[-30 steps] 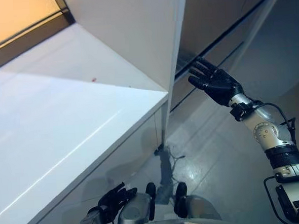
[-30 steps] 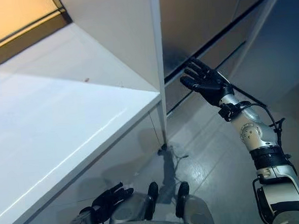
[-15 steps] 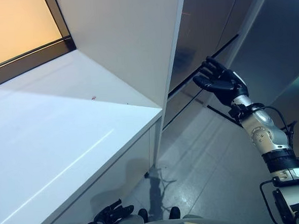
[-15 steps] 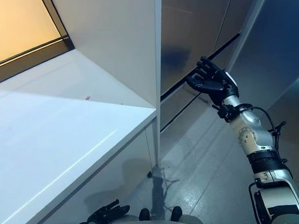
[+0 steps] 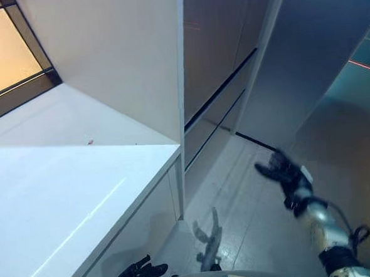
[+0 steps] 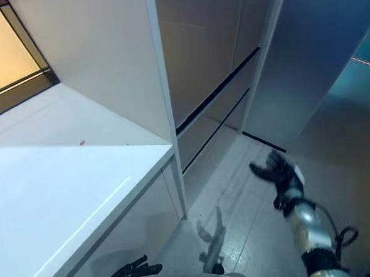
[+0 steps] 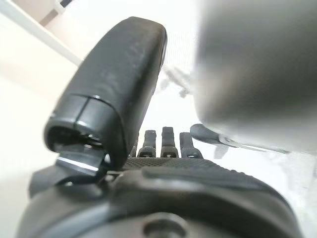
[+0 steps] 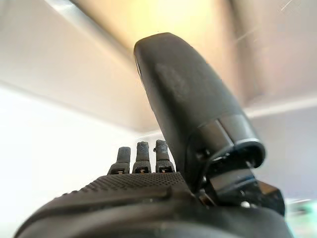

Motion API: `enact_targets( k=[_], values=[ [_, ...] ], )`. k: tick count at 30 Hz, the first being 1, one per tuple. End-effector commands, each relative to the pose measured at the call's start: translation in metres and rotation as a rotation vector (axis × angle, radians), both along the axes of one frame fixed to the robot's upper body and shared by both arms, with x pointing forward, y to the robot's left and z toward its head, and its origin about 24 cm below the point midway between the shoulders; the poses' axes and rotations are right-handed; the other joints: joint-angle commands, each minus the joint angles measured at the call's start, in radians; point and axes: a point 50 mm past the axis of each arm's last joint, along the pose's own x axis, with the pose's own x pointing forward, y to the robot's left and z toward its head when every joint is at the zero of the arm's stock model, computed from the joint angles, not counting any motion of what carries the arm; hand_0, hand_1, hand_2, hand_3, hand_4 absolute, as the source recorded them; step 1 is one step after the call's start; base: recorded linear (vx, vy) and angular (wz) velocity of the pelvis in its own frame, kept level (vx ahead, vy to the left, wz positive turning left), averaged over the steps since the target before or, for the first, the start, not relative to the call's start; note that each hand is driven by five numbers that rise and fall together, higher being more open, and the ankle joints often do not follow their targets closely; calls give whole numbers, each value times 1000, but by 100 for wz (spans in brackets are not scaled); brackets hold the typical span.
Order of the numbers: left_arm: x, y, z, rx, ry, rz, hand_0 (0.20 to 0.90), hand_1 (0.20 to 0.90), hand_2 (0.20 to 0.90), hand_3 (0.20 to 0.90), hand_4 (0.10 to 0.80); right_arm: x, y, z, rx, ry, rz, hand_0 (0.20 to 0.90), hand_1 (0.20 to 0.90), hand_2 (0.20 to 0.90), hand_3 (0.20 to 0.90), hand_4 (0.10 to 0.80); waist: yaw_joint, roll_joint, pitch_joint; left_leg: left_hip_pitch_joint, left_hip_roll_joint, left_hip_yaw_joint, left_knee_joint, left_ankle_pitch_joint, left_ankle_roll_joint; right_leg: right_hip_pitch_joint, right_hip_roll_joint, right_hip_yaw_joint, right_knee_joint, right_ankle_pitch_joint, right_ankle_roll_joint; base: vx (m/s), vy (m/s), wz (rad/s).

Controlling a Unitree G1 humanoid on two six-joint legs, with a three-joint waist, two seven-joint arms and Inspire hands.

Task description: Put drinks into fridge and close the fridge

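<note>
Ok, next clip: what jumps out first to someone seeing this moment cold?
The broad white counter fills the left, running up to a tall white panel. Right of it stand the grey fridge doors, looking shut. The right hand hangs open and empty over the floor; the left hand sits low, also empty.
</note>
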Motion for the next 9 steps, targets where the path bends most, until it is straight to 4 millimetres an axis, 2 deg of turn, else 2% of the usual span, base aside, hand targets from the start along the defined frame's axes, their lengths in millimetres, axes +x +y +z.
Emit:
enact_targets(
  k=[1, 4, 9],
  values=[
    [7, -3, 0, 4, -15, -26, 900, 900, 900, 900, 800, 9, 13, -5, 127, -55, -15, 900, 900, 900, 900, 800, 10, 1, -31, -22, -2, 107, 16, -37, -24, 5, -25, 41, 15, -13, 73, 23, -64, -2],
    [8, -3, 0, 34, -30, -69, 900, 900, 900, 900, 800, -29, 15, -34, 169, 129, -84, 900, 900, 900, 900, 800, 17, 11, -34, -18, -1, 104, 15, -36, -23, 13, -19, 41, 12, -16, 69, 23, -48, -2],
    [7, -7, -2, 54, -35, -104, 900, 900, 900, 900, 800, -87, 18, -59, 155, 438, -134, 900, 900, 900, 900, 800, 16, 34, -33, -15, -3, 98, 21, -37, -19, 18, -11, 46, 14, -22, 62, 0, 0, 0]
  ],
)
